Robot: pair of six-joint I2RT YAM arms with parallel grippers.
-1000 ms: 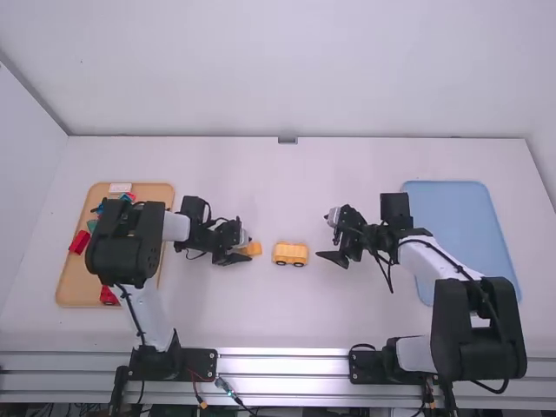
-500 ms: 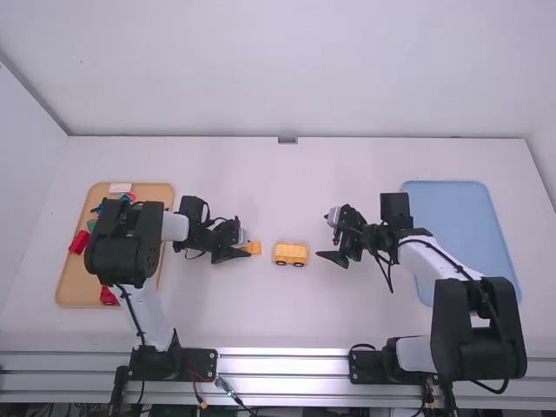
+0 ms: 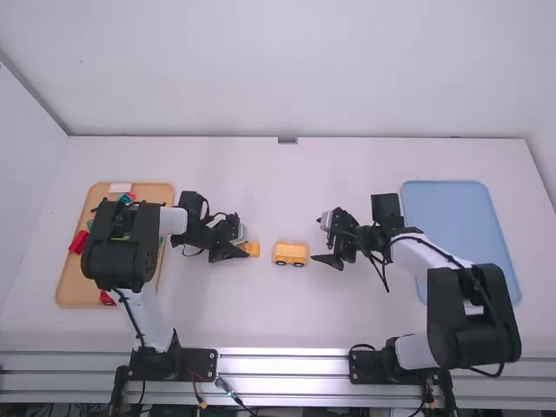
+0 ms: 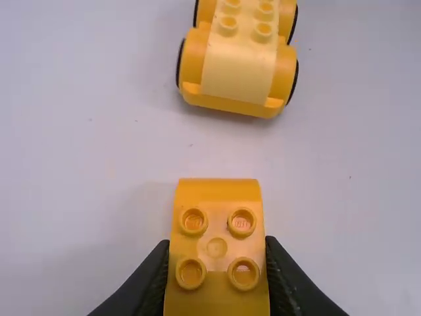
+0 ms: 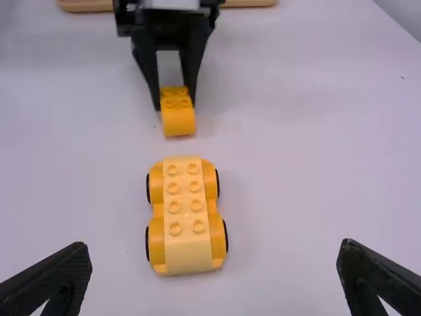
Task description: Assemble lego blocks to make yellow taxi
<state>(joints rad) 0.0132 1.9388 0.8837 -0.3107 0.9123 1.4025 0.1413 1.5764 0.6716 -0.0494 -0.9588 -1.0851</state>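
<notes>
The yellow car base with light-yellow studded top (image 3: 290,253) stands on the table between both grippers; the right wrist view shows this car base (image 5: 186,217) with dark-edged wheels. My left gripper (image 3: 239,252) is to its left, low at the table, shut on a yellow-orange block (image 3: 252,248). In the left wrist view, the gripper (image 4: 217,263) holds the block (image 4: 217,247) by its sides, studs up, apart from the car base (image 4: 237,62). My right gripper (image 3: 325,252), just right of the car base, is open; its fingers stand wide apart in the right wrist view (image 5: 216,273).
A wooden tray (image 3: 66,287) with red, green, blue and white pieces lies on the left, partly under the left arm. On the right is a blue tray (image 3: 460,221), with the right arm reaching over its near left edge.
My right gripper has moved slightly left, closer to the car base. My left gripper and its block have shifted a few pixels left. The car base has stayed where it was.
</notes>
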